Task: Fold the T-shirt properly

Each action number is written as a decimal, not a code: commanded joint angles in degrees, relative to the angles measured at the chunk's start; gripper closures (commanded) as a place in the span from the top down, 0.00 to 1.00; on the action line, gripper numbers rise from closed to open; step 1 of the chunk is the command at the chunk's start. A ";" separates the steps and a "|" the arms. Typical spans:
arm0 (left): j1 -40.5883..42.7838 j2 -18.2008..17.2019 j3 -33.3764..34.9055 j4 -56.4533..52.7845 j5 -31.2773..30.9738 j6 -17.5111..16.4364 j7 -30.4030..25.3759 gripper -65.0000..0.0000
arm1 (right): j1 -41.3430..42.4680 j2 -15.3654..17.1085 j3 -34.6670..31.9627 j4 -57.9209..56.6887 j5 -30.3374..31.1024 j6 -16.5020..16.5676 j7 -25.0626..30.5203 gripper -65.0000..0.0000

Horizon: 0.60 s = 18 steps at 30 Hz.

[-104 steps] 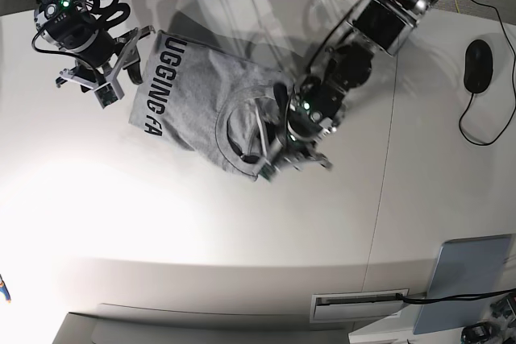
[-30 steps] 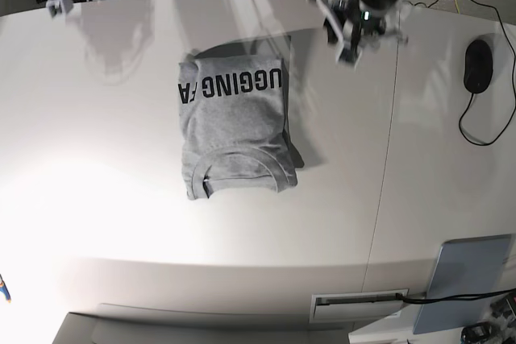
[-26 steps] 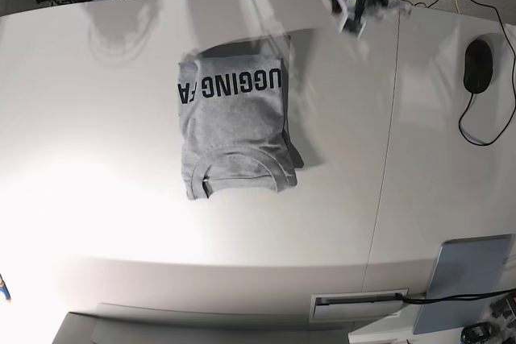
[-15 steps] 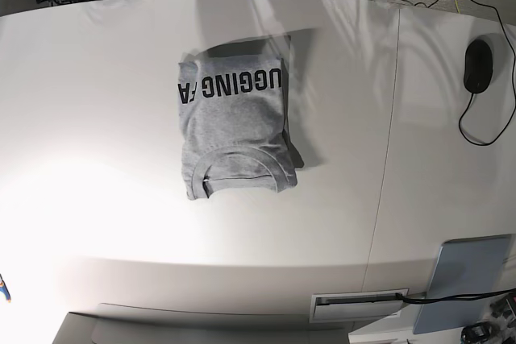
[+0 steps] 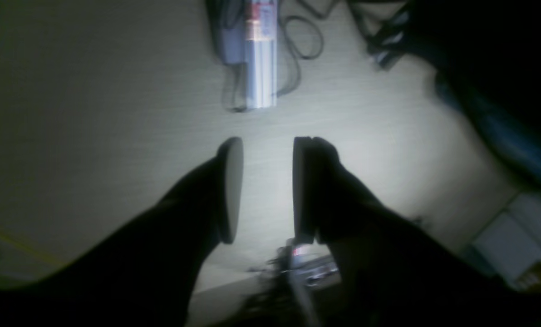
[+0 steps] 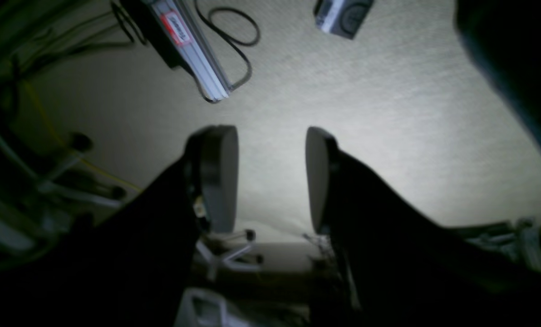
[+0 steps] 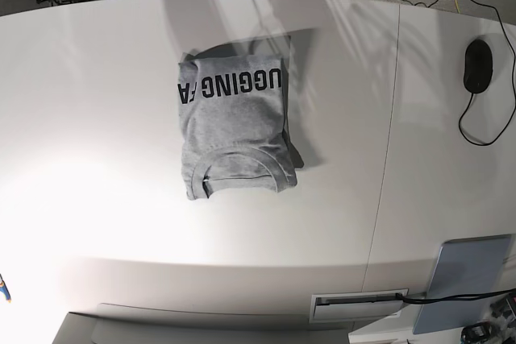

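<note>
Left gripper and right gripper are hanging parted and empty over carpeted floor, while the folded heather-grey cotton T-shirt is lying near the white table's middle, lettering outward; any re-grasp would likely undo the folds.

left gripper: jaws parted, empty, fingers pointing toward 12 o'clock | right gripper: jaws parted, empty, likewise toward 12 o'clock
</note>
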 commanded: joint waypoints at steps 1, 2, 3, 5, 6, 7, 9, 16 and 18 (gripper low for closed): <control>-0.98 0.46 -0.90 -3.32 -0.52 -1.31 -0.96 0.27 | 0.76 1.60 0.33 -1.16 -0.26 0.08 1.33 0.38; -2.97 1.07 -1.66 -7.32 -0.48 -1.77 -2.10 0.27 | 2.03 1.62 0.33 -2.69 -1.62 0.08 2.51 0.38; -4.90 1.38 -2.36 -11.06 -0.48 -2.16 -3.30 0.27 | 3.21 1.44 0.33 -3.85 -3.26 0.08 3.69 0.38; -8.81 1.66 -3.54 -17.92 -0.48 -2.82 -5.44 0.27 | 5.27 1.14 0.28 -5.66 -6.34 0.08 6.38 0.38; -10.64 1.70 -3.98 -20.76 -0.48 -2.97 -5.88 0.27 | 6.23 1.16 0.00 -6.49 -7.82 0.08 8.07 0.38; -12.48 1.79 -4.39 -23.28 -0.46 -2.95 -5.88 0.27 | 7.08 1.27 -0.59 -7.32 -9.42 0.08 9.90 0.38; -15.78 1.81 -4.81 -27.32 -0.55 -2.69 -5.86 0.27 | 8.48 1.31 -3.02 -8.50 -12.96 0.08 13.94 0.38; -21.84 2.45 -4.81 -33.48 -0.68 2.08 -5.81 0.27 | 11.58 1.29 -20.41 -10.45 -16.28 -1.36 18.97 0.38; -22.16 2.73 -4.81 -33.90 -0.68 2.54 -5.84 0.27 | 12.41 1.31 -25.27 -11.19 -16.28 -5.22 19.17 0.38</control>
